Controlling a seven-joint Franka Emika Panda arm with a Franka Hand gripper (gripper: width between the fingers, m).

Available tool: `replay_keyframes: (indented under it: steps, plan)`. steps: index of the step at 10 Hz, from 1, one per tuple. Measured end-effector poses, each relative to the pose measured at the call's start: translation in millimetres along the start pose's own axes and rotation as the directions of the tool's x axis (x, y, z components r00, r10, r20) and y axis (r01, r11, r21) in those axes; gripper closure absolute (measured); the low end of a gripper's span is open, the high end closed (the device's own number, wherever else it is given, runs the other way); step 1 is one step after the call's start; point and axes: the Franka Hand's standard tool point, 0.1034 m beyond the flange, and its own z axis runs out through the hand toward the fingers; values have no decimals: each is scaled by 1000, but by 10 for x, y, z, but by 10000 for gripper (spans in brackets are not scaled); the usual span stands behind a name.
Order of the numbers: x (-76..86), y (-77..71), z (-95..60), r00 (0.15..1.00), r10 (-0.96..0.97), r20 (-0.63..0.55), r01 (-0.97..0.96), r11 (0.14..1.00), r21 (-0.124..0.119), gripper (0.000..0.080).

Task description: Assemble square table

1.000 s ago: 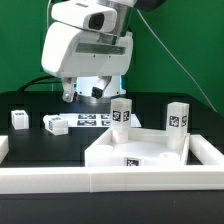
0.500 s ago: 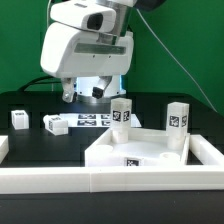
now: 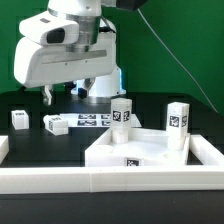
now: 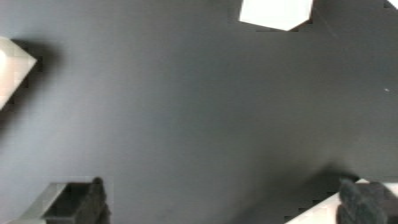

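Observation:
The white square tabletop [image 3: 120, 150] lies at the exterior view's right with its raised rim up. Two white tagged legs [image 3: 121, 113] [image 3: 177, 117] stand upright at its far corners. Two loose legs [image 3: 19, 118] [image 3: 55, 124] lie on the black table at the left. My gripper [image 3: 62, 94] hangs open and empty above the table behind the loose legs. In the wrist view my gripper [image 4: 217, 205] is open over bare black table. A white piece [image 4: 276, 12] and another white piece [image 4: 15, 68] show at the picture's edges, and one more right by the right finger.
The marker board [image 3: 92, 120] lies flat behind the tabletop. A long white low border wall [image 3: 100, 181] runs along the front, with its side arm [image 3: 212, 150] at the right. A green backdrop stands behind.
The arm has swung toward the exterior view's left, from over the marker board to behind the loose legs. The parts have not moved.

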Motion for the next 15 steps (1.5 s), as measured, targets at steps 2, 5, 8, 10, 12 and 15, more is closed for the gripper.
replay_keyframes:
  steps: [2, 5, 8, 10, 12, 15]
  plan:
    - [-2, -7, 12, 1000, -1, 1, 1, 1000, 0, 151]
    - [-98, -53, 76, 998, 69, 13, -70, 996, 62, 151]
    - [-177, -223, 306, 998, 69, -11, -69, 996, 48, 151]
    - [-247, -248, 462, 999, 26, -32, -25, 999, 20, 151]
    - [-219, -269, 436, 999, 36, -15, -35, 999, 30, 151]
    - [-224, -331, 556, 993, -15, 121, 10, 999, 42, 151]
